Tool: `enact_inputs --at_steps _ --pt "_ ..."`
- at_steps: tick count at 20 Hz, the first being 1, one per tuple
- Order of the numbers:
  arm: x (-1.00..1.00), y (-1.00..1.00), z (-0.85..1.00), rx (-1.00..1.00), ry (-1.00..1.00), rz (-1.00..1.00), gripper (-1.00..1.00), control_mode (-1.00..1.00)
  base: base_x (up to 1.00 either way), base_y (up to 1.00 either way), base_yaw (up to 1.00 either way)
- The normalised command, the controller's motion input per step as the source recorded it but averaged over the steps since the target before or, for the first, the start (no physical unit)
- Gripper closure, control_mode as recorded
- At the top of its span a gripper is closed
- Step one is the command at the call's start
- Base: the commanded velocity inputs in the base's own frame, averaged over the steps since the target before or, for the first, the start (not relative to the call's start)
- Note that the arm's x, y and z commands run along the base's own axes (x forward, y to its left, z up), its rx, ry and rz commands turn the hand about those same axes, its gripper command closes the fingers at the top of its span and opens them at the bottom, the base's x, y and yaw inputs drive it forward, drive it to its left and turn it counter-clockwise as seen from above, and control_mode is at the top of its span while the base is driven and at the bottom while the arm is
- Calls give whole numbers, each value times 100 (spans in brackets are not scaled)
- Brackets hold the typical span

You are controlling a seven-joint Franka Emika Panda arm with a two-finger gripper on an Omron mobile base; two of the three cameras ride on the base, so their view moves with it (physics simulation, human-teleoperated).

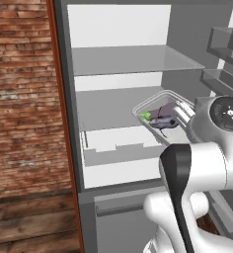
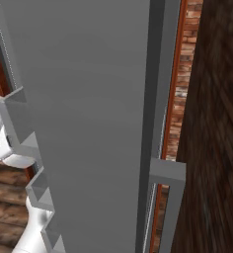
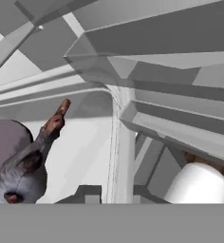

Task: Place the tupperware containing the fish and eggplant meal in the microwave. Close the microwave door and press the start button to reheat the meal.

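Brick wall [image 1: 19,99] left of an open fridge [image 1: 118,59], tupperware [image 1: 158,106] lifted just above the middle shelf [image 1: 103,106], fish and eggplant meal [image 1: 162,117] inside, pincer [image 1: 181,112] clamped on its right rim, fridge door [image 2: 89,123] close on the right.

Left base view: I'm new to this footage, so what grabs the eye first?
An open fridge with bare shelves, beside a brick wall. At the middle shelf's edge a tupperware of fish and eggplant is tilted, right at the white arm. In the right base view the grey fridge door looms.
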Motion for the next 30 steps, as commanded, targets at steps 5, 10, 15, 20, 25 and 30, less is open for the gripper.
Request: enact_inputs --at_steps 5,10,15,20,25,30 --pt "0 0 0 0 -1 -6 100 -100 0 0 0" --pt "0 0 0 0 0 0 100 -100 0 0 0" --pt "0 3 0 0 0 2 100 -100 0 0 0" --pt "-1 8 0 0 0 5 100 100 -16 11 14" --pt "0 0 0 0 0 0 100 100 -51 33 41" --pt "0 0 0 0 0 0 100 100 -42 70 63"
